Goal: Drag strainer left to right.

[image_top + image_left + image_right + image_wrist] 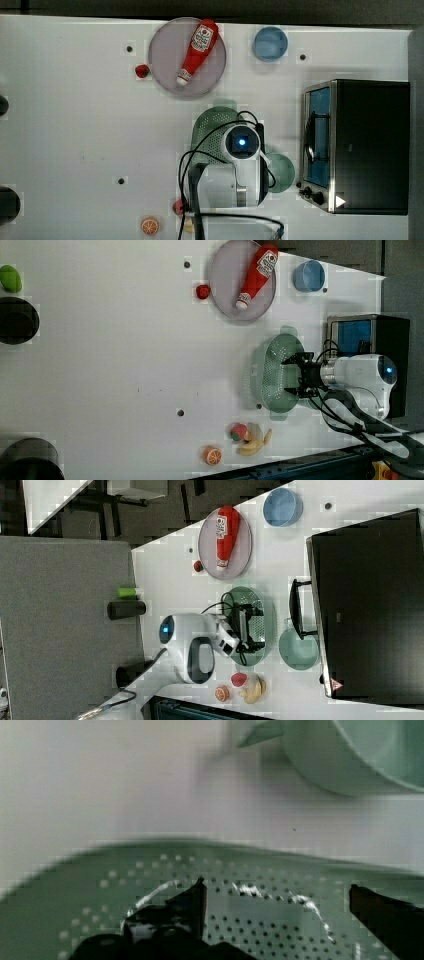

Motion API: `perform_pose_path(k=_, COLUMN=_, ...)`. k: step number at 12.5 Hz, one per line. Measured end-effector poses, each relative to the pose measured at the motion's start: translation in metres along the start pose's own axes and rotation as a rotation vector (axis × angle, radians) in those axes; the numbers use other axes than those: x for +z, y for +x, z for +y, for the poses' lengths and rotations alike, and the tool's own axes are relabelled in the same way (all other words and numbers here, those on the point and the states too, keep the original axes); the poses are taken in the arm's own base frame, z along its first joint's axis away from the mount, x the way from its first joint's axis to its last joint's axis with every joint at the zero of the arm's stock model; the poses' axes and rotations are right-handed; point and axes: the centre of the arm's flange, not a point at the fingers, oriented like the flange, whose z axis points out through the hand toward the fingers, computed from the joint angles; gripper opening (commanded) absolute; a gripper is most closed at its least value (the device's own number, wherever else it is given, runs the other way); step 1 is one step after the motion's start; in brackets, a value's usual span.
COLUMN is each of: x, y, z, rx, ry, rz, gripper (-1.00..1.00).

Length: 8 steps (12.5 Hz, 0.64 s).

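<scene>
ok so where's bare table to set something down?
In the top view, widest bare white table lies left of the pale green perforated strainer and below the grey round plate. Crowded: strainer, hand, teal mug, black toaster oven.

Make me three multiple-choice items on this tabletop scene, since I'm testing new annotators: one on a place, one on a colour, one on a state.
1. Where does the ketchup bottle lie?
A. on the round plate
B. inside the strainer
C. on top of the toaster oven

2. What colour is the small bowl?
A. red
B. blue
C. yellow

3. How does the gripper stand?
A. shut on the mug
B. shut on the bottle
C. open, over the strainer

Answers: 1 A, the bottle rests across the plate. 2 B, it is blue in the top view. 3 C, the fingers stand apart above the perforated bottom.
</scene>
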Motion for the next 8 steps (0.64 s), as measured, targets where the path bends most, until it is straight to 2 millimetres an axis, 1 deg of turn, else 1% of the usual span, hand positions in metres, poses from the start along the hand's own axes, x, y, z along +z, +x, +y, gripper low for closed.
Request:
perform_pose_path(k=1, x=-0.014, y=-0.005, z=-0.002, rx=-0.047, ry=-0.007, rz=0.009, gripper=1.00)
perform_pose_path(k=2, x=-0.032, y=-0.008, z=-0.004, rx=-0.108, ry=-0.006, rz=0.024, gripper=1.00)
perform_pose_path(k=4, x=-0.076, y=-0.012, z=-0.010, rx=-0.200, ry=-0.036, rz=0.053, gripper=1.00)
perform_pose_path(k=5, x=-0.104, y=-0.010, z=-0.010, rx=-0.249, ry=-0.053, rz=0.073, gripper=1.00)
perform_pose_path(k=6, x=-0.137, y=-0.007, z=-0.010, rx=-0.267, ry=-0.044, rz=0.069, gripper=1.00)
perform_pose_path(k=7, x=-0.176, y=-0.005, z=-0.008, rx=-0.255, ry=-0.038, rz=0.004, gripper=1.00)
perform_pose_path(k=8, x=-0.222, y=-0.002, z=-0.006, rx=-0.260, ry=-0.026, rz=-0.053, gripper=1.00)
